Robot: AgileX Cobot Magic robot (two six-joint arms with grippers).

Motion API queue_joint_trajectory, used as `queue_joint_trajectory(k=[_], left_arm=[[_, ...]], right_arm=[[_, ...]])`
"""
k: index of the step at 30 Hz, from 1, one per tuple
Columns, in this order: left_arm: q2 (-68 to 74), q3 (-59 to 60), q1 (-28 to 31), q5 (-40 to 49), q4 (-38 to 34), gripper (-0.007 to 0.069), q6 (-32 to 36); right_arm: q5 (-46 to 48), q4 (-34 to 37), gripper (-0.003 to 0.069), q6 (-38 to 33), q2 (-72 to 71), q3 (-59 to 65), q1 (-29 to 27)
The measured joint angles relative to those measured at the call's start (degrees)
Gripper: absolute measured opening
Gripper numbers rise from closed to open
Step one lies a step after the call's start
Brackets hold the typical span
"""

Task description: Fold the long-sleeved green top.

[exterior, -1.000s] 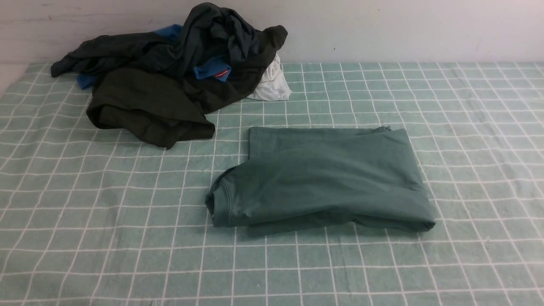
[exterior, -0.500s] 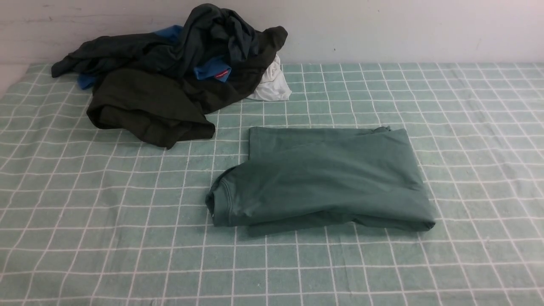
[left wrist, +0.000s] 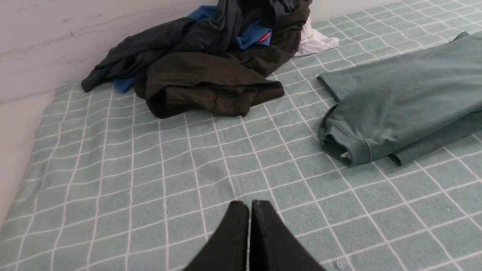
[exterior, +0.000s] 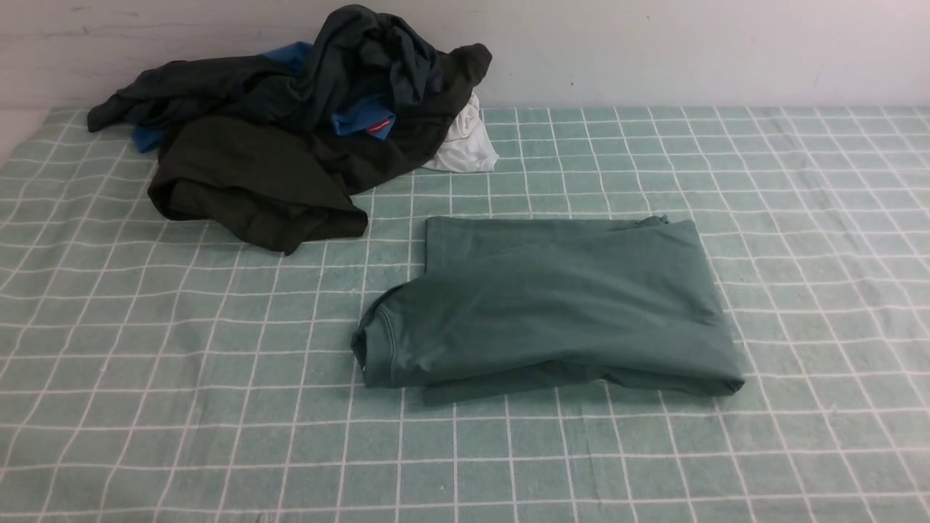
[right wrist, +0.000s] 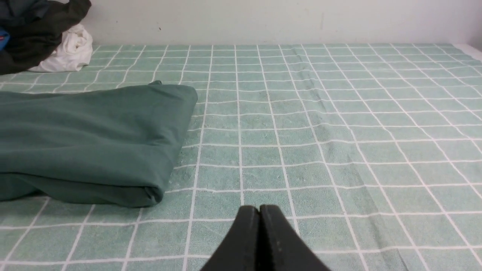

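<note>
Green long-sleeved top (exterior: 552,305) is lying folded on the cloth-covered bench (exterior: 240,436), and both left jaws (left wrist: 244,205) and right jaws (right wrist: 260,209) are staying together, holding nothing.

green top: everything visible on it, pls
The green long-sleeved top lies folded on the checked cloth, in front of the dark garment pile. Muted teal, soft matte fabric. Layers are skewed; a stitched band sits at its left end, a pale tag peeking out there. Lower layers show behind and in front. No gripper touches it.
</note>
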Motion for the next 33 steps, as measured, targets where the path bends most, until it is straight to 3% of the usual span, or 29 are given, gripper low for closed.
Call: queue_joint_trajectory(k=[28,30,33], left_arm=[[0.00,0.21,0.00,-0.63,0.75,-0.0003,0.00],[0.00,1.57,0.05,-3.39,0.49,-0.0003,0.00],[0.00,7.74,1.62,-14.95,-1.49,-0.0003,0.15]], right_arm=[[0.00,0.00,-0.0013,0.06,0.00,0.00,0.00],[0.00,0.00,-0.0013,0.06,0.00,0.00,0.00],[0.00,0.00,-0.0013,0.06,0.00,0.00,0.00]])
